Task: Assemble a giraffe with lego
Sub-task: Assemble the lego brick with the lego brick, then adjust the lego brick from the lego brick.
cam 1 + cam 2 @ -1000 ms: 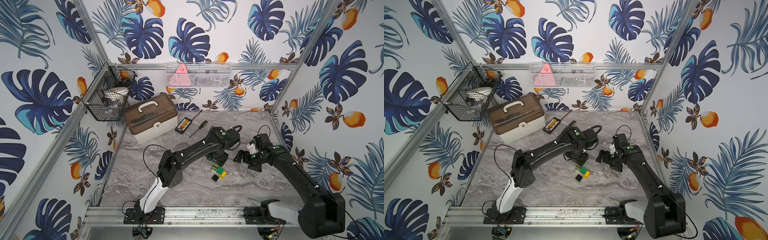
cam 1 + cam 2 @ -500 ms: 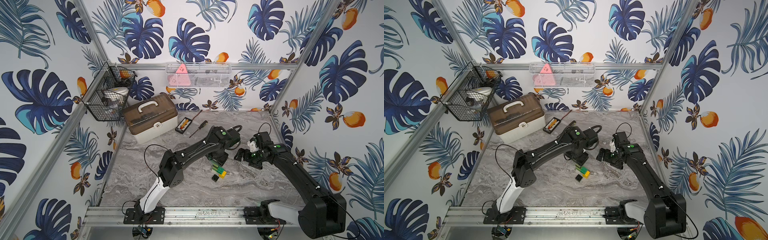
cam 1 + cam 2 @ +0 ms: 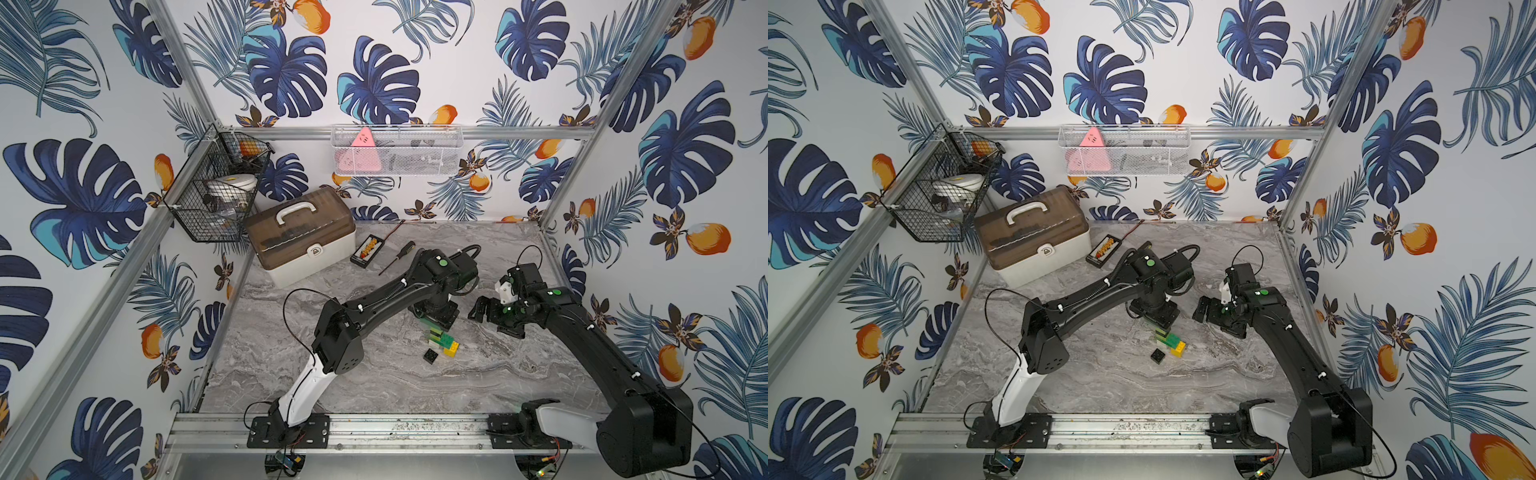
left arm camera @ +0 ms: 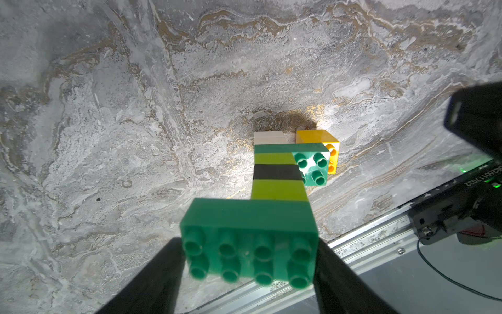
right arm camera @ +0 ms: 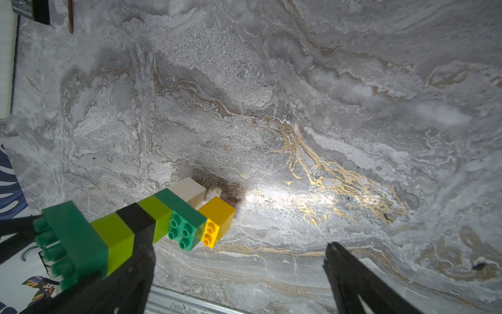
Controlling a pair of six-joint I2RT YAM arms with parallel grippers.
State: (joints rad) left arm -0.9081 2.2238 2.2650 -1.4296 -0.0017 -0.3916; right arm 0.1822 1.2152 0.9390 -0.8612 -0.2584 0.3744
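Near the middle of the marbled counter (image 3: pixel 374 374), the left pincer (image 4: pixel 248 244) points down, letting go of the two ends of the dark-green brick (image 4: pixel 244 214) that tops the giraffe (image 4: pixel 279 187) — which stands on its white and yellow base. Just beside it the right pincer (image 5: pixel 239 246) hovers spread wide, holding nothing — and a loose black brick (image 3: pixel 431 355) lies close by the giraffe's foot.

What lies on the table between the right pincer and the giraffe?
Only bare marble table, in both top views; the open right pincer stands apart from the giraffe.
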